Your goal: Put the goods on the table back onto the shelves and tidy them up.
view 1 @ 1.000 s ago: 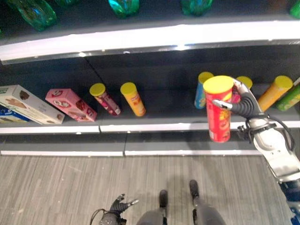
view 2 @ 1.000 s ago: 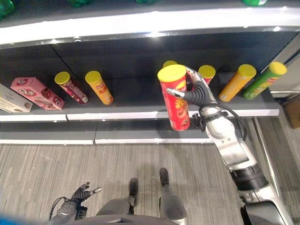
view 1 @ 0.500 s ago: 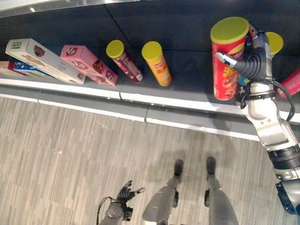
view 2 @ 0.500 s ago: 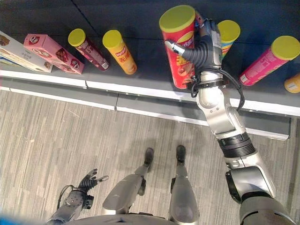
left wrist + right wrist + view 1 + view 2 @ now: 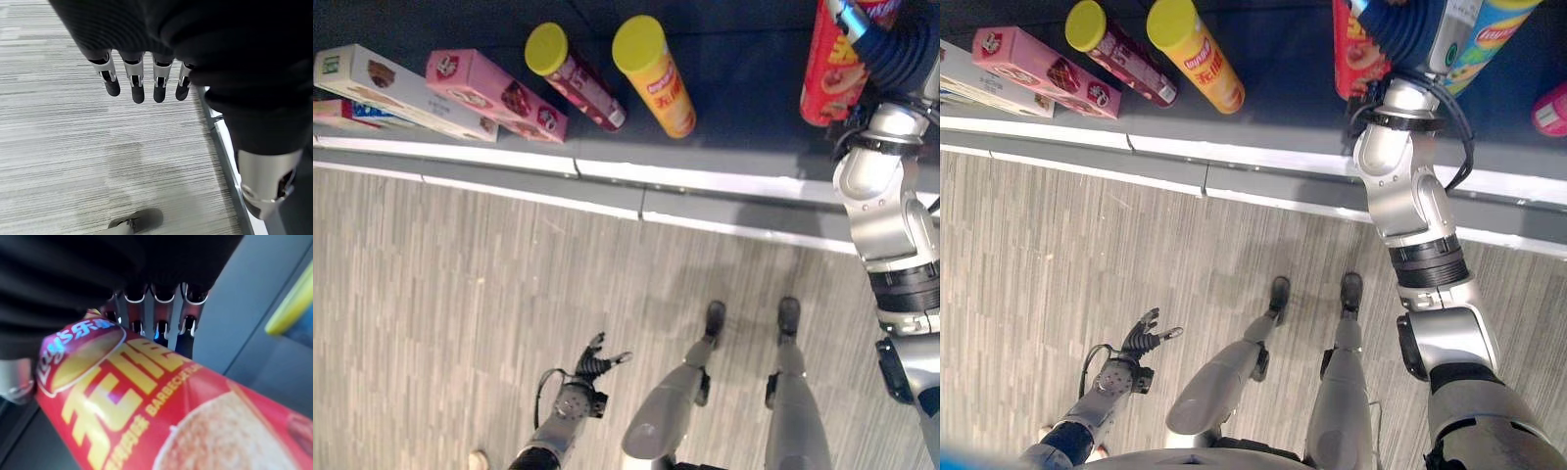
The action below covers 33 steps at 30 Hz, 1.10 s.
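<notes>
Up at the shelf (image 5: 724,181), right robot hand (image 5: 161,308) grips the red can (image 5: 829,73) — left robot hand (image 5: 592,360) open, empty.

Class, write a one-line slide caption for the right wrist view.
Right hand curled round a red chip can above the dark shelf.

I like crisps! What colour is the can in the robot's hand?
Red can with yellow lettering, best in the right wrist view.

Red chip can (image 5: 829,73) upright over shelf (image 5: 724,147)
</notes>
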Motion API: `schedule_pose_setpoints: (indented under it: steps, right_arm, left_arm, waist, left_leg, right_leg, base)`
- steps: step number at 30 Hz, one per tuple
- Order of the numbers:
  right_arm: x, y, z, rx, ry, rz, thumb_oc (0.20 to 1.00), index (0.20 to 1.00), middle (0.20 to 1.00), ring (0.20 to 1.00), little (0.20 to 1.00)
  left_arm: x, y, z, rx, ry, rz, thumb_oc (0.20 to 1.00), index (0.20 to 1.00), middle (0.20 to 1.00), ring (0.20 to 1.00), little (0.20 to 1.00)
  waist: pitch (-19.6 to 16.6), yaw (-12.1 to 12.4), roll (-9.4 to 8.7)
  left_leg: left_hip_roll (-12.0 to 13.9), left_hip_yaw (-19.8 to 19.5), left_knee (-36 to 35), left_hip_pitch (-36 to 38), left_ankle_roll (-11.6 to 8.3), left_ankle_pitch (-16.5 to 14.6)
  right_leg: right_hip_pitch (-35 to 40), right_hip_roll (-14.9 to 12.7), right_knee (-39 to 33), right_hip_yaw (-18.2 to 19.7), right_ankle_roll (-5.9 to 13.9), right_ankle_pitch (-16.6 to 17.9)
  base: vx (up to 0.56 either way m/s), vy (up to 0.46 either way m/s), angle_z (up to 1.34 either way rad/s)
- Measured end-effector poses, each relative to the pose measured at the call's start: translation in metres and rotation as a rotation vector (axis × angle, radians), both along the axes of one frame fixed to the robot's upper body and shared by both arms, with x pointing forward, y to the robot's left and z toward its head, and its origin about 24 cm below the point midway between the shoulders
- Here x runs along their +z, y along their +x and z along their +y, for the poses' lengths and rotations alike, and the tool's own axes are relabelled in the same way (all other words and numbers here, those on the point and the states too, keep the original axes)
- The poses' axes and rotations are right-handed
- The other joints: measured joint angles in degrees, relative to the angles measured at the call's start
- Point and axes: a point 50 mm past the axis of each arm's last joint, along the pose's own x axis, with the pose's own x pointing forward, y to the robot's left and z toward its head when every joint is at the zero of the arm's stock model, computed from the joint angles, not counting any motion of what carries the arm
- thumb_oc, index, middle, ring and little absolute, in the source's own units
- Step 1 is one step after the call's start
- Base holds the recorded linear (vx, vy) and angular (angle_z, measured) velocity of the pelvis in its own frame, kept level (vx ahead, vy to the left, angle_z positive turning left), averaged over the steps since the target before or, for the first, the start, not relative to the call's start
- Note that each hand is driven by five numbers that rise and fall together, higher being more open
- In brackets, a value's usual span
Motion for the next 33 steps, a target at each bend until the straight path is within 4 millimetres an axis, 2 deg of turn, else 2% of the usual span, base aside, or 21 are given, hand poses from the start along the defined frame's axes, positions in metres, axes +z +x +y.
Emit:
schedule_pose_setpoints:
  steps: [2,8,12,21,23,25,33]
  right_arm:
    - [0.014,-0.002,-0.004,-0.022,0.038,-0.053,0.2,0.2,0.2,0.2,0.2]
    - [0.025,-0.007,0.0,-0.014,0.057,-0.119,0.2,0.2,0.2,0.2,0.2]
    - [0.021,-0.005,0.008,0.009,0.048,-0.1,0.2,0.2,0.2,0.2,0.2]
    - [0.016,-0.001,0.018,0.042,0.028,-0.064,0.2,0.2,0.2,0.2,0.2]
    - [0.009,0.003,0.028,0.074,0.017,-0.034,0.2,0.2,0.2,0.2,0.2]
    - [0.005,0.005,0.037,0.101,-0.007,-0.013,0.2,0.2,0.2,0.2,0.2]
    - [0.0,0.011,0.036,0.084,-0.018,0.025,0.2,0.2,0.2,0.2,0.2]
  left_arm:
    - [0.004,0.004,-0.002,-0.01,-0.007,-0.027,1.0,1.0,1.0,1.0,1.0]
    - [0.006,0.007,-0.003,-0.011,-0.007,-0.042,1.0,1.0,1.0,1.0,1.0]
    - [0.01,0.013,-0.004,-0.018,-0.005,-0.06,1.0,1.0,1.0,1.0,1.0]
    - [0.011,0.013,-0.004,-0.006,0.0,-0.068,1.0,1.0,1.0,1.0,1.0]
    - [0.009,0.013,-0.003,0.001,0.005,-0.067,1.0,1.0,1.0,1.0,1.0]
    - [-0.001,0.015,0.005,0.033,0.045,0.006,1.0,1.0,1.0,1.0,1.0]
    - [0.003,0.015,0.007,0.072,0.01,-0.018,1.0,1.0,1.0,1.0,1.0]
  waist:
    - [-0.01,0.34,0.02]
    - [-0.08,1.05,0.11]
    - [-0.08,1.52,0.11]
    - [-0.08,1.54,0.11]
    - [-0.06,1.4,0.08]
    - [-0.06,1.39,0.09]
    - [-0.06,1.55,0.09]
  left_leg:
    - [-0.16,-0.13,0.0,-1.19,0.08,0.13]
    - [-0.57,0.04,0.01,-2.95,0.15,0.19]
    - [-0.85,0.18,0.02,-3.85,0.17,0.21]
    - [-1.4,0.45,0.03,-4.33,0.18,0.23]
    - [-1.41,0.59,0.03,-5.27,0.18,0.22]
    - [-1.39,1.63,0.04,-5.8,0.18,0.23]
    - [-1.4,2.53,0.04,-5.92,0.21,0.26]
  right_leg:
    - [-1.14,-0.19,0.0,-0.21,0.12,0.06]
    - [-2.89,-0.62,0.0,-0.14,0.43,0.01]
    - [-3.8,-0.96,0.01,-0.13,0.46,-0.01]
    - [-4.23,-1.56,0.01,-0.29,0.99,-0.39]
    - [-5.36,-1.57,0.02,-0.3,1.09,-0.31]
    - [-6.0,-1.56,0.02,0.19,1.21,-0.19]
    - [-6.28,-1.59,0.03,0.64,1.28,-0.1]
  base:
    - [-0.01,0.039,0.05]
    - [0.0,0.03,0.01]
    - [0.0,0.008,0.01]
    - [0.0,0.015,0.0]
    - [0.02,0.066,-0.02]
    - [0.0,0.0,-0.1]
    - [0.01,0.028,-0.03]
